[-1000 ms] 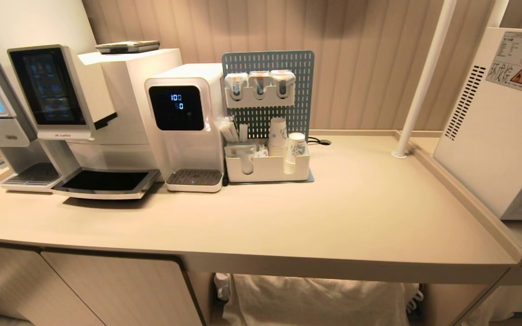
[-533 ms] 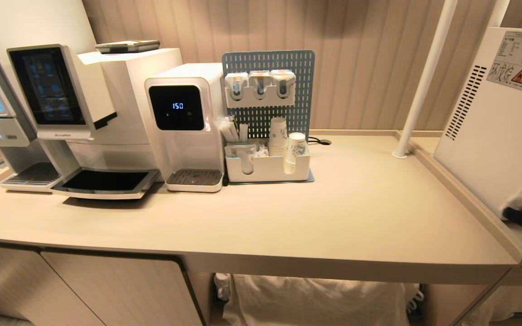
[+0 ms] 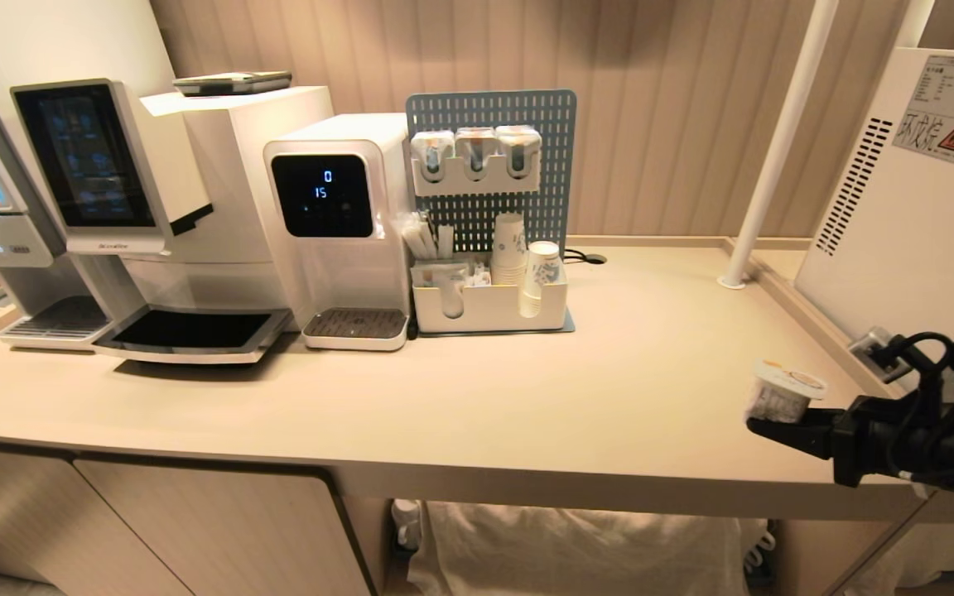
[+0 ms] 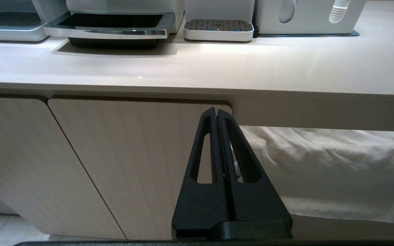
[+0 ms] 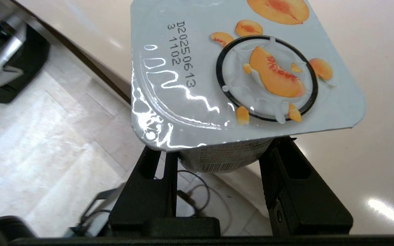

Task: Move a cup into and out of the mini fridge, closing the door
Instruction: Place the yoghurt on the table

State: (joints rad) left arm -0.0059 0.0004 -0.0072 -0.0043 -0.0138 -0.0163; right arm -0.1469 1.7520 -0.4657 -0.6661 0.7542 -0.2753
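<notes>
The cup is a small white yoghurt cup with a peach-printed foil lid. My right gripper is shut on its body, just under the lid. It holds the cup upright a little above the counter's front right corner, near the counter's front edge. The mini fridge stands right behind it, showing its white side with vent slots and a warning sticker. The door is out of view. My left gripper is shut and empty, parked below the counter edge in front of a cabinet door.
Two white coffee machines and a water dispenser line the counter's back left. Beside them stands a blue pegboard organiser with stacked paper cups. A white pole rises at the back right. A raised rim runs along the counter's right side.
My right arm has swung into the head view from the right edge. It carries the cup leftwards to above the counter's front right corner. The left arm has not moved.
</notes>
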